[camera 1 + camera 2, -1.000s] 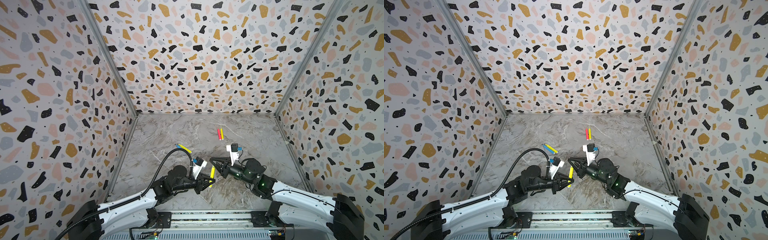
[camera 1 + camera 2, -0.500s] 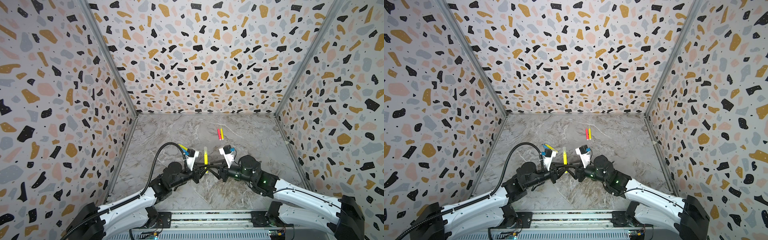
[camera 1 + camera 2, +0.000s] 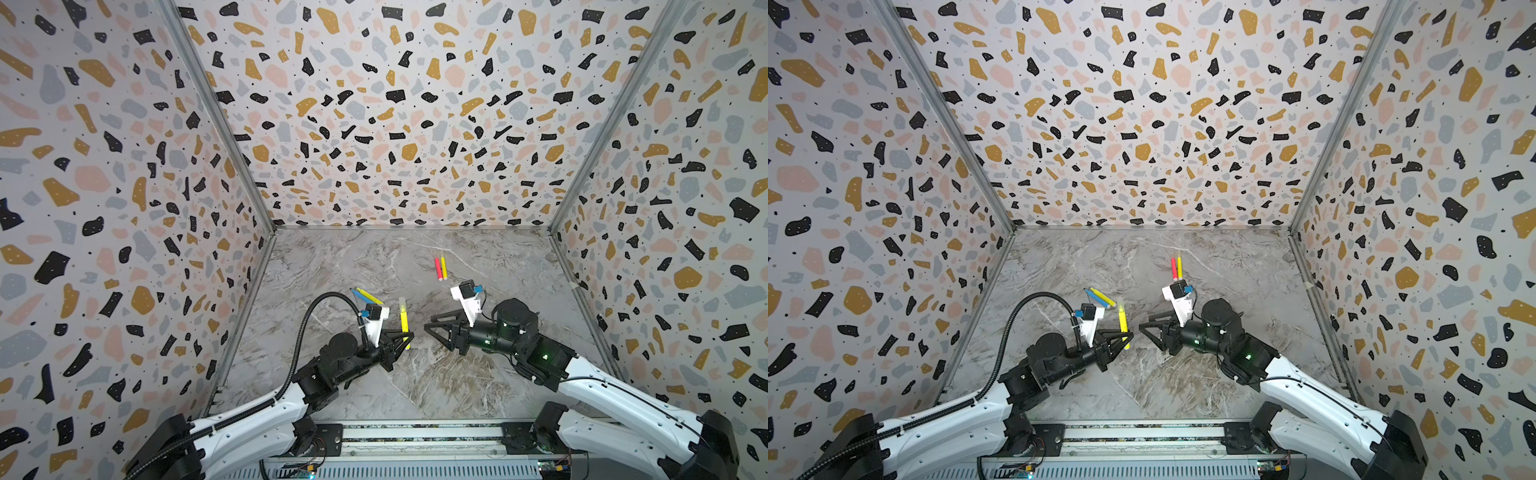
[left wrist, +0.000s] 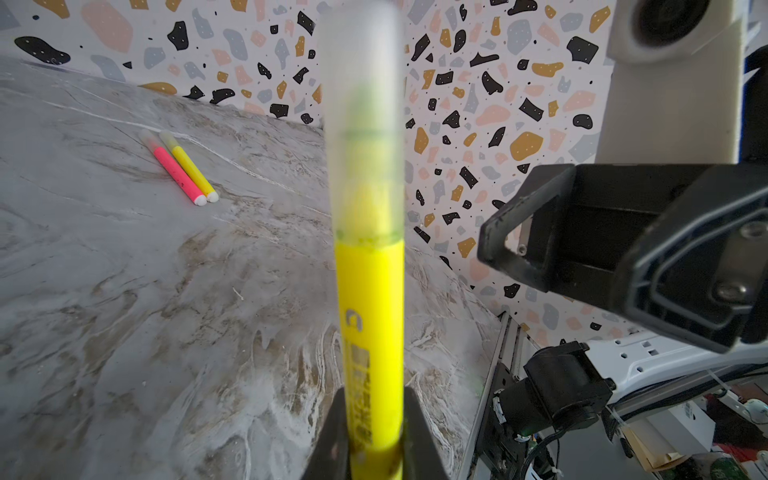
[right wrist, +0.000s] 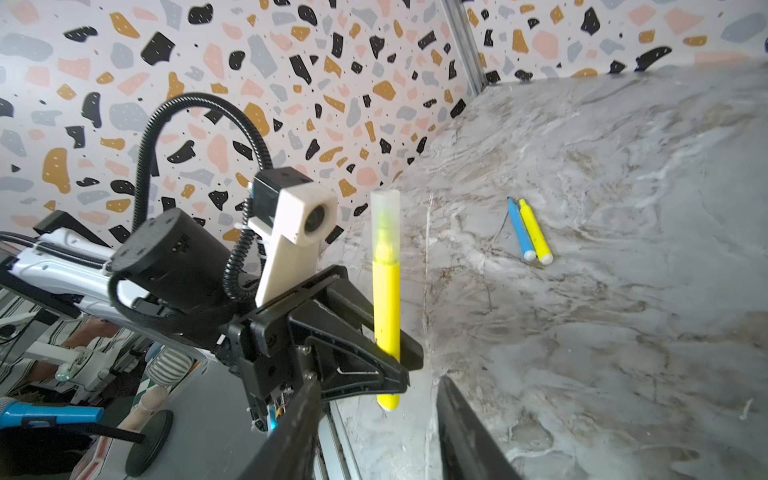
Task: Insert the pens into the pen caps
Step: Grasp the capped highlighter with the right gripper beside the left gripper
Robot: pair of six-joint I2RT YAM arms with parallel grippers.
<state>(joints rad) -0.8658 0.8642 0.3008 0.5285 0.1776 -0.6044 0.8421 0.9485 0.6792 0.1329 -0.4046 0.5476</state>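
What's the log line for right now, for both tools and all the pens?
left tool: shut on capped yellow pen | right tool: open, empty | lying flat: pink-yellow pair, blue-yellow pair

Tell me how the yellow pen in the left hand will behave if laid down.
Probably stiff: the yellow pen stands straight though the left hand pinches it only near its lower end. Its round barrel would likely roll on the smooth table.

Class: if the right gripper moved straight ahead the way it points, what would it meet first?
Probably the yellow pen held in the shut left gripper, though depth is unclear.
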